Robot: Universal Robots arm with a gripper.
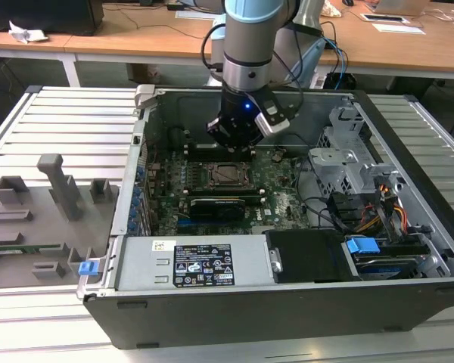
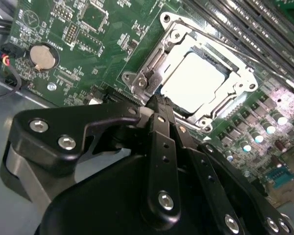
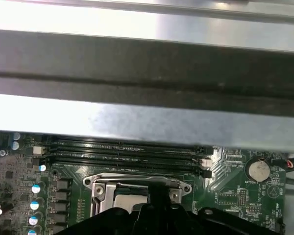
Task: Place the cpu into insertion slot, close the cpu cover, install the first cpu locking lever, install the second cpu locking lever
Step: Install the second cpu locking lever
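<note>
The cpu [image 2: 193,78] lies flat in the insertion slot [image 2: 172,35], its pale metal face showing through the window of the cpu cover [image 2: 237,81], which lies down over it. A thin metal lever [image 2: 220,46] runs along the socket's side by the memory slots. My gripper [image 2: 156,104] is shut with nothing between its black fingers [image 2: 161,132], its tip right at the socket's edge. In the exterior view the gripper [image 1: 237,147] hangs just above the socket [image 1: 228,174] inside the open computer case. In the first wrist view the fingers [image 3: 157,198] stand over the cover [image 3: 103,186].
Long black memory slots [image 3: 122,152] lie beside the socket, and a coin battery [image 2: 41,56] sits on the green board. A black graphics card [image 1: 216,204], a grey power supply [image 1: 189,265], a drive cage [image 1: 348,159] and case walls [image 1: 140,144] surround the work area.
</note>
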